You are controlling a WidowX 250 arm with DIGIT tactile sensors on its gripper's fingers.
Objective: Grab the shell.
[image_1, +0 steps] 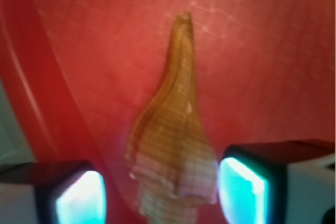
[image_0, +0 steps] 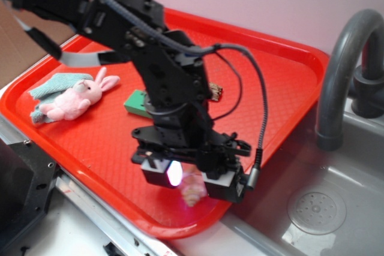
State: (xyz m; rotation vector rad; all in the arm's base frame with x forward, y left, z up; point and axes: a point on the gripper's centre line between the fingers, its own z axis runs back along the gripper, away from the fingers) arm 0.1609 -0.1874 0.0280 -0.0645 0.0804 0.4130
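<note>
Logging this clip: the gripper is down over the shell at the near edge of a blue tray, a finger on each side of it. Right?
Wrong on one point: the tray is red, not blue, as the exterior view shows. The rest holds: the gripper is down over the shell at the tray's near edge, a finger on each side of it.

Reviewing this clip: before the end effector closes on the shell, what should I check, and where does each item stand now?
1. Shell sits between the two fingers: ok, its wide end lies in the gap.
2. End effector open: ok, gaps show on both sides.
3. Pads touching the shell: not yet, the end effector is still open.
4. Shell resting on the red tray: ok, near its front edge.
5. Pink bunny toy and green block out of the way: ok, both lie further back.
</note>
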